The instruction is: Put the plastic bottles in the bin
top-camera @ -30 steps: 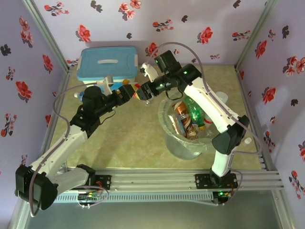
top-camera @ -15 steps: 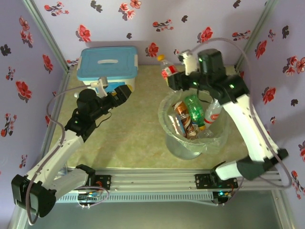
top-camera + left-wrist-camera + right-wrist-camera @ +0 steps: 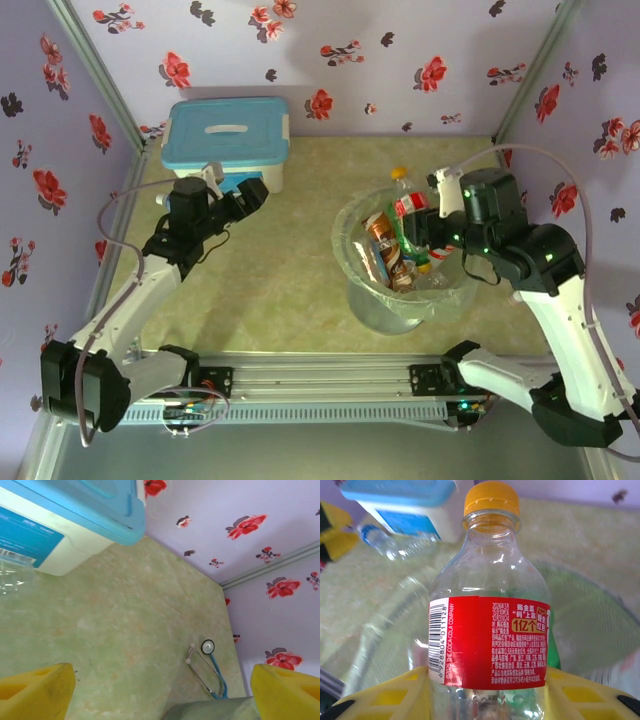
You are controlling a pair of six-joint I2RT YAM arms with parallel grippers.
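The right fingers (image 3: 395,692) are clamped on the lower body of a red-labelled bottle (image 3: 490,640), one yellow pad on each side just under the label. The bottle's long axis runs straight out from them, with the orange cap at the far end. From above, the bottle hangs over the far side of the bin (image 3: 365,305). The open mouth lies directly below and a little back toward the fingers, while the cap end reaches roughly to the far rim. Letting go looks like the next move, and the risk I see is the cap end catching that rim instead of dropping in. Other bottles (image 3: 385,245) already lie heaped inside, well below the held one, so they should not block the fall. The left fingers (image 3: 35,690) stand spread wide and empty, with desk and a stethoscope in view between them. A clear bottle (image 3: 12,572) lies ahead and off to their left, touching or just beside the white box (image 3: 225,135) with its blue lid. The left arm is much the nearer one to it. The box wall right behind would crowd a grasp from that side.
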